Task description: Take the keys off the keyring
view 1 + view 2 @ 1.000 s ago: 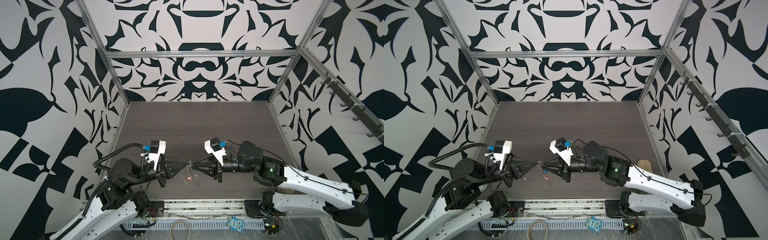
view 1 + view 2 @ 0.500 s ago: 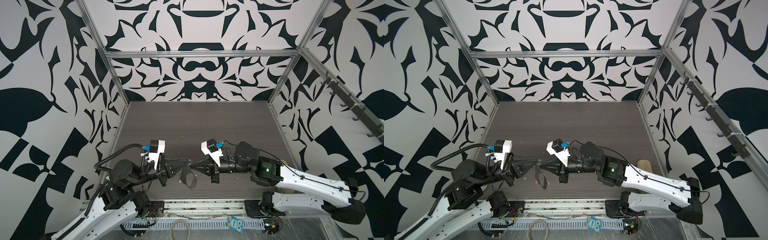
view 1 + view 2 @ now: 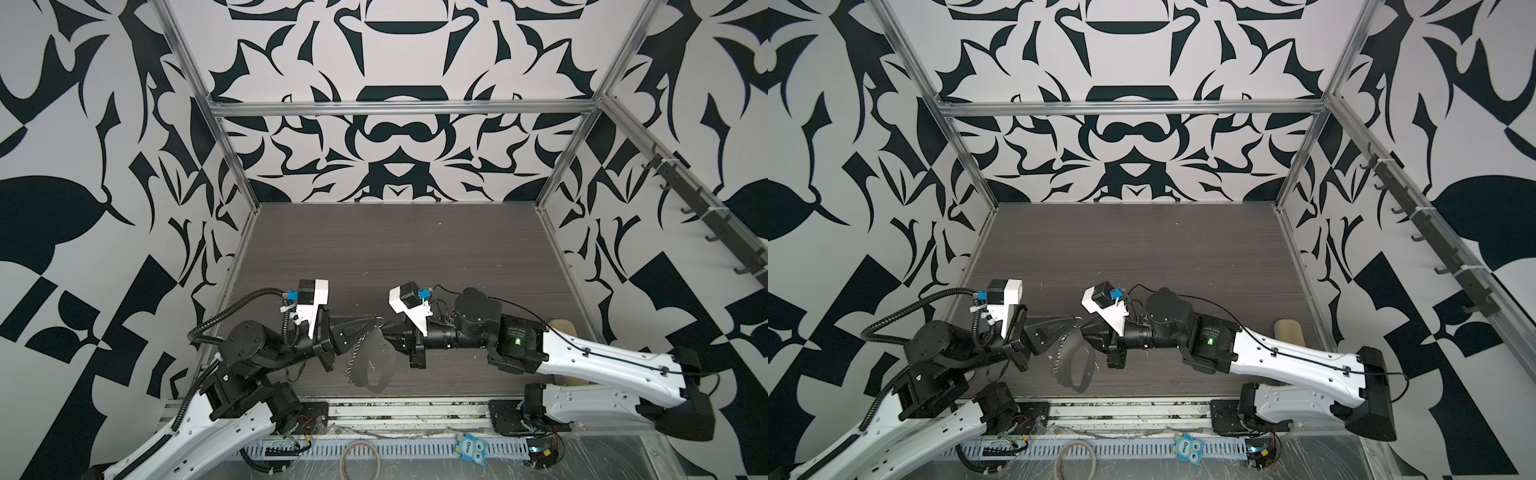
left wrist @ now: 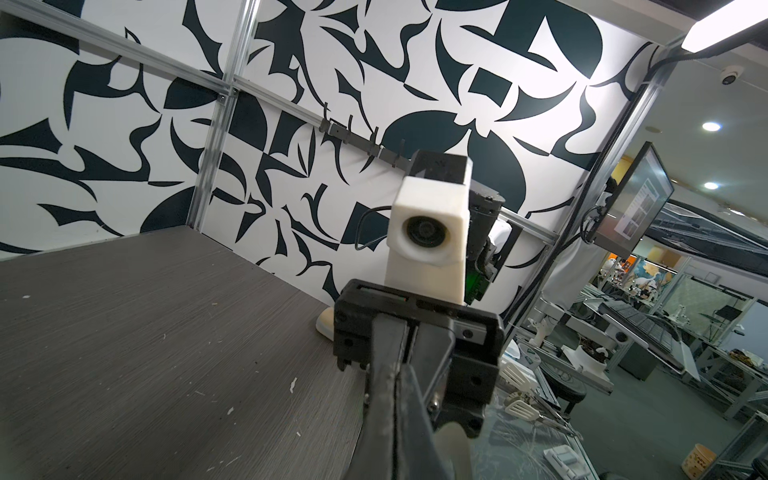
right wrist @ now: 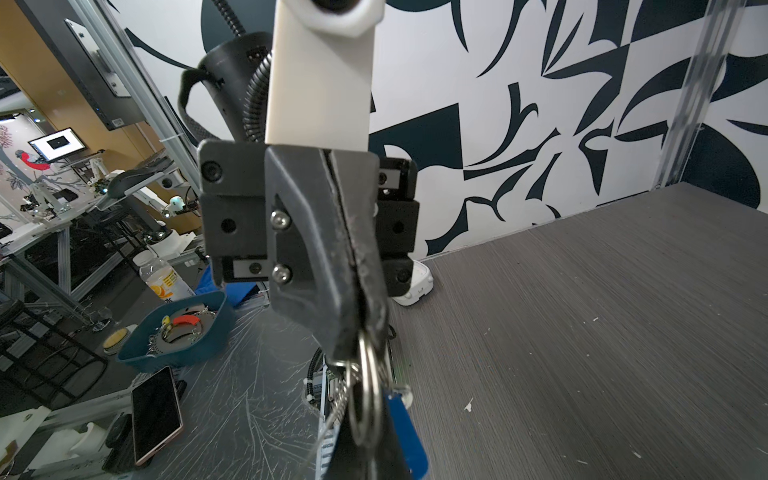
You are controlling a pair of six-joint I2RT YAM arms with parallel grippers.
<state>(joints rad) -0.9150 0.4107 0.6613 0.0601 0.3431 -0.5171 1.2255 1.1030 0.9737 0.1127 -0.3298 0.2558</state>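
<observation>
The keyring (image 3: 371, 359) is hung above the table's (image 3: 395, 249) near middle, long axis pointed down toward the near edge. Its split ring (image 5: 368, 399) is clamped by the left gripper (image 3: 375, 328); the right gripper (image 3: 385, 333) is closed, tip to tip.

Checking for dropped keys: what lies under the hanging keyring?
Dark table shows around the keyring; the patch directly beneath its plate is covered, so anything lying there cannot be seen.

In both top views the tabletop (image 3: 395, 249) lies open across the upper and middle frame, wall to wall. At lower centre the left gripper (image 3: 375, 328) and right gripper (image 3: 387, 333) face each other tip to tip and bar the way, the keyring (image 3: 372, 363) dangling beneath. A beige roll (image 3: 561, 326) blocks the right edge.
</observation>
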